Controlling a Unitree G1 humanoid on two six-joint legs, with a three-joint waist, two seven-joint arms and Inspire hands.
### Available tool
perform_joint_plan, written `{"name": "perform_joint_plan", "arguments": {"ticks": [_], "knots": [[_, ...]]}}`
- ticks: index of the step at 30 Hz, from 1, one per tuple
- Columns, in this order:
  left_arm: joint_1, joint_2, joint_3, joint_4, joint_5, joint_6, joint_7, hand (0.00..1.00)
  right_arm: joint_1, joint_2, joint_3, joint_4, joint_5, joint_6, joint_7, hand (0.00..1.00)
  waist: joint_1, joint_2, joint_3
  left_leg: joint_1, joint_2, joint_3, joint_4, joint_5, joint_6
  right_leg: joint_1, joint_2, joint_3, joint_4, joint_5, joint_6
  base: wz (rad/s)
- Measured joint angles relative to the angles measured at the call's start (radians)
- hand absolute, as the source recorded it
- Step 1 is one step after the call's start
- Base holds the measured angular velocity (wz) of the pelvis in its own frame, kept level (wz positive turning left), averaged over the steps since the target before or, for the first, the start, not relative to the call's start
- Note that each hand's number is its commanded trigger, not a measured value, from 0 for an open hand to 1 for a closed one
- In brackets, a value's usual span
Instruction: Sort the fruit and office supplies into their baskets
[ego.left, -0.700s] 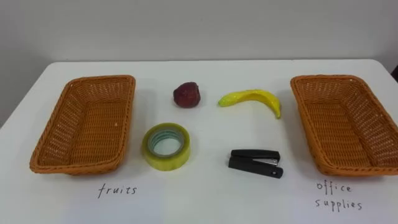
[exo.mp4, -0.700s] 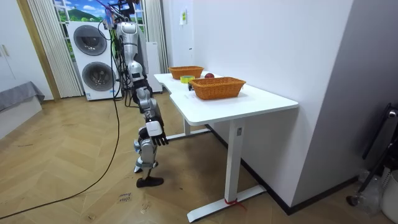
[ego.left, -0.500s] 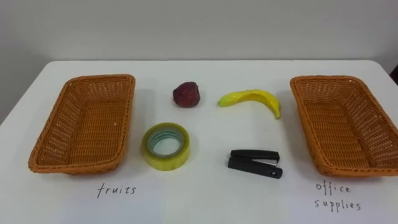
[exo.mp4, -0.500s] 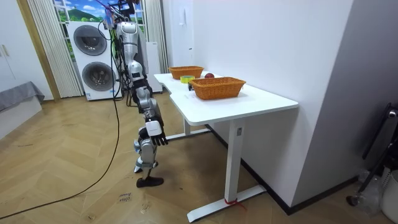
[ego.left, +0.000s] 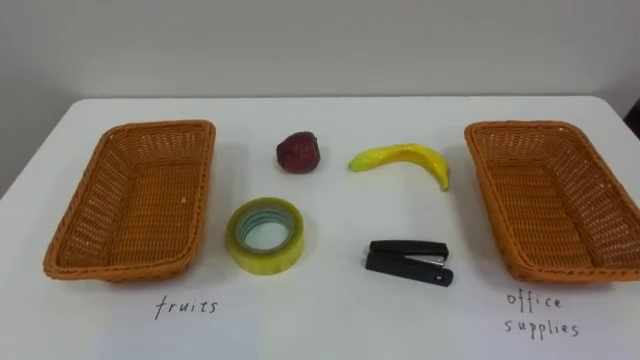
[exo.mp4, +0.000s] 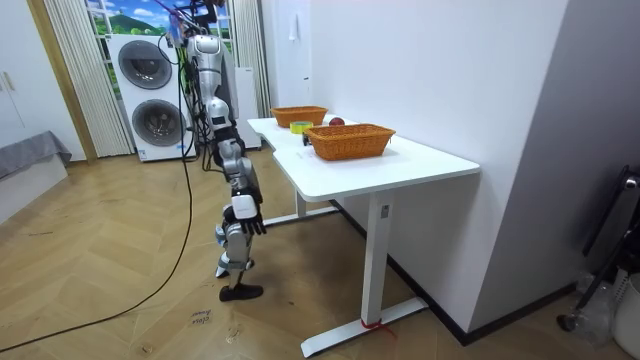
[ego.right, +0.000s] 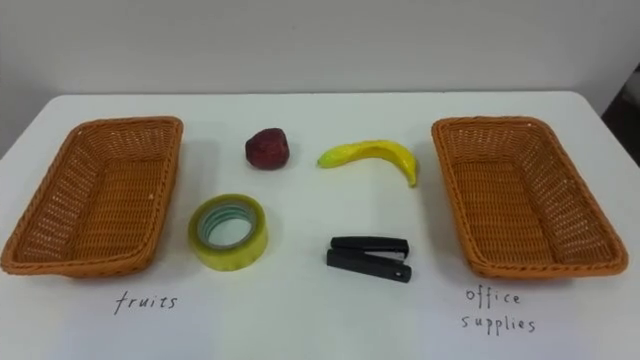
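The dark red fruit (ego.left: 298, 152) and banana (ego.left: 403, 160) lie at upper centre of the white worktop (ego.left: 330, 310), the tape roll (ego.left: 266, 235) and black stapler (ego.left: 408, 262) just below, all between the left basket (ego.left: 160, 126) and right basket (ego.left: 520, 126), while the robot's right hand (exo.mp4: 246, 212) hangs slack at its side, grasping nothing.

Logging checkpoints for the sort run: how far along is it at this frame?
Done: nothing. The fruits basket and office basket are both empty.
In hand: nothing. The right hand hangs open beside the table.
Left: everything. The red fruit and banana go to the fruits basket, the tape and stapler to the office basket.
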Motion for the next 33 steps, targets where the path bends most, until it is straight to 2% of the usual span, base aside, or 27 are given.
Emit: {"name": "perform_joint_plan", "arguments": {"ticks": [5,7,11,15,19,23,26,29,33], "knots": [[0.007,0.003,0.007,0.000,0.001,0.026,0.006,0.00,0.011,0.002,-0.056,-0.001,0.056,0.025,-0.047,0.00,-0.013,0.001,0.0008,-0.002,0.001,-0.002,0.000,-0.006,0.000,-0.001,0.002,0.000,-0.001,-0.001,0.000,0.00],[0.026,0.004,0.015,0.000,0.006,0.036,0.008,0.00,0.031,0.001,-0.079,-0.004,0.125,0.034,-0.066,0.00,-0.026,0.000,0.0005,-0.001,0.001,0.000,-0.004,-0.006,0.000,-0.002,0.002,0.000,-0.001,-0.001,0.000,0.00],[0.029,0.008,0.047,0.000,0.006,0.037,0.009,0.00,0.082,-0.004,-0.124,-0.004,0.189,0.038,-0.080,0.00,-0.038,-0.003,-0.0004,-0.003,0.002,0.006,-0.008,-0.006,0.000,-0.009,0.002,0.001,0.001,-0.001,0.000,-0.01],[0.028,0.008,0.060,0.001,0.002,0.037,0.009,0.00,0.097,-0.005,-0.172,-0.003,0.222,0.044,-0.104,0.00,-0.053,-0.007,-0.0009,0.000,0.004,0.026,-0.010,-0.006,0.000,-0.015,0.004,0.016,0.003,-0.001,0.000,-0.13],[0.027,0.010,0.080,0.000,0.000,0.035,0.009,0.00,0.098,-0.005,-0.241,-0.005,0.227,0.044,-0.127,0.00,-0.080,-0.021,-0.0014,0.000,0.006,0.033,-0.010,-0.009,-0.001,-0.022,0.006,0.030,0.007,-0.001,0.000,-0.10],[0.030,0.012,0.099,-0.012,-0.001,0.034,0.009,0.00,0.099,-0.005,-0.302,-0.030,0.258,0.043,-0.199,0.00,-0.080,-0.034,-0.0016,0.001,0.007,0.051,-0.007,-0.010,0.000,-0.032,0.008,0.049,0.019,-0.001,0.000,-0.14],[0.035,0.017,0.099,-0.012,-0.001,0.032,0.009,0.00,0.102,-0.007,-0.357,-0.088,0.304,0.043,-0.267,0.00,-0.087,-0.036,-0.0016,0.002,0.006,0.055,-0.008,-0.012,0.002,-0.034,0.008,0.055,0.018,0.001,0.002,-0.04],[0.067,0.021,0.107,-0.055,0.001,0.031,0.014,0.00,0.119,-0.007,-0.402,-0.194,0.350,0.040,-0.336,0.00,-0.095,-0.035,-0.0016,0.001,0.005,0.057,-0.009,-0.013,0.004,-0.035,0.008,0.055,0.018,0.003,0.004,0.00],[0.111,0.021,0.120,-0.109,-0.001,0.014,0.015,0.00,0.119,-0.011,-0.438,-0.298,0.411,0.005,-0.430,0.00,-0.104,-0.035,-0.0022,-0.004,0.005,0.061,-0.009,-0.013,0.004,-0.044,0.007,0.056,0.020,0.003,0.004,0.00]]}}
